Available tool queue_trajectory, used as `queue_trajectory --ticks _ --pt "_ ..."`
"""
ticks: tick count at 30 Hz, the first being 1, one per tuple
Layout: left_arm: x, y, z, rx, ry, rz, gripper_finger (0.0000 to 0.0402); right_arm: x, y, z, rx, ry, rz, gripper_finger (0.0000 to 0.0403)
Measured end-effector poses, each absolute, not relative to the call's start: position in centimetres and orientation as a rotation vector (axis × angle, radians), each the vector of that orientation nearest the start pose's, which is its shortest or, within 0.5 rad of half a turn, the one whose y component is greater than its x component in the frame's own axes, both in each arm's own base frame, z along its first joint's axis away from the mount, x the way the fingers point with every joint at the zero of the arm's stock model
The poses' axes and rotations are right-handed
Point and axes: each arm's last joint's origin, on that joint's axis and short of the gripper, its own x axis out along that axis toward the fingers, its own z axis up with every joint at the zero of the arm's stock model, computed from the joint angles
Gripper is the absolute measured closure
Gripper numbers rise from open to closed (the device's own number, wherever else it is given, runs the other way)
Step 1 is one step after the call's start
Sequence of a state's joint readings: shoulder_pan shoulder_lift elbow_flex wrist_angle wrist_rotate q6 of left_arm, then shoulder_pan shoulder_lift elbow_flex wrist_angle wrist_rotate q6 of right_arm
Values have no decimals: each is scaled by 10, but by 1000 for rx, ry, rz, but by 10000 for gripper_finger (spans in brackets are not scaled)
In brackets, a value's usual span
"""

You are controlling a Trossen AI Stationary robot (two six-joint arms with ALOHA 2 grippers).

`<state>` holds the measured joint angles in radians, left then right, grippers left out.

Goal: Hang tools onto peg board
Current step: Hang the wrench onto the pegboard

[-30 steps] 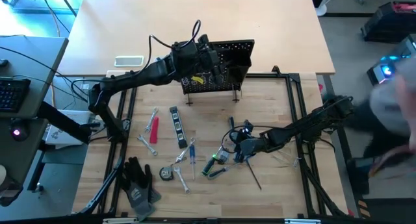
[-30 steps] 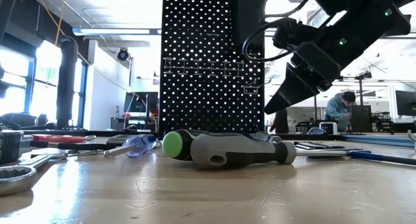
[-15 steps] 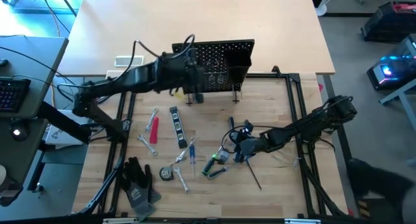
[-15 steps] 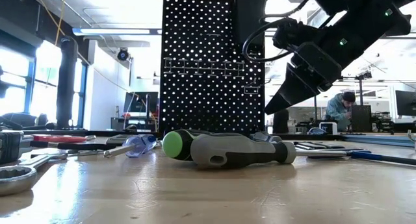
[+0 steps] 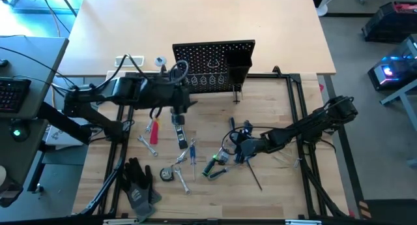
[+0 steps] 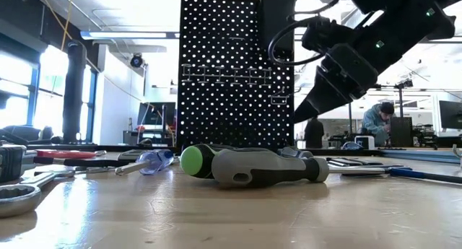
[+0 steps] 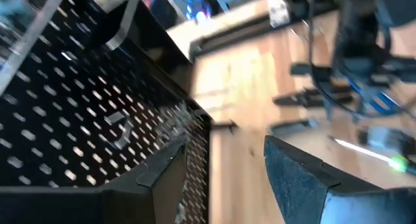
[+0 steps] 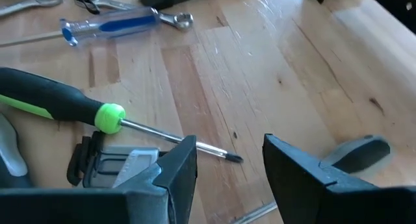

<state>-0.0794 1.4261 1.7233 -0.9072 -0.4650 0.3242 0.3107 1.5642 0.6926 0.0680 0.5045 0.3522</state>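
Your left gripper [image 5: 180, 109] hovers, jaws spread and empty, just in front of the peg board [image 5: 214, 59] at the tabletop's [image 5: 273, 186] far edge. Your right gripper [image 5: 238, 153], jaws spread, sits low among the scattered tools [image 5: 189, 153] nearer you.

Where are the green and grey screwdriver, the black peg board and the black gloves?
green and grey screwdriver [image 6: 253, 166], low view, grey handle.
black peg board [image 5: 207, 63], high view, perforated panel.
black gloves [image 5: 138, 184], high view, palm.
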Motion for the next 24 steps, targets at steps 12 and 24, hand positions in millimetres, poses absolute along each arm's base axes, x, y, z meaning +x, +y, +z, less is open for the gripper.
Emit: queue_trajectory --ticks 12,24 --pt "269 -53 378 406 875 226 206 279 75 153 -37 685 -264 233" --pt "271 -90 273 320 864 216 206 279 78 152 -68 716 -153 233"
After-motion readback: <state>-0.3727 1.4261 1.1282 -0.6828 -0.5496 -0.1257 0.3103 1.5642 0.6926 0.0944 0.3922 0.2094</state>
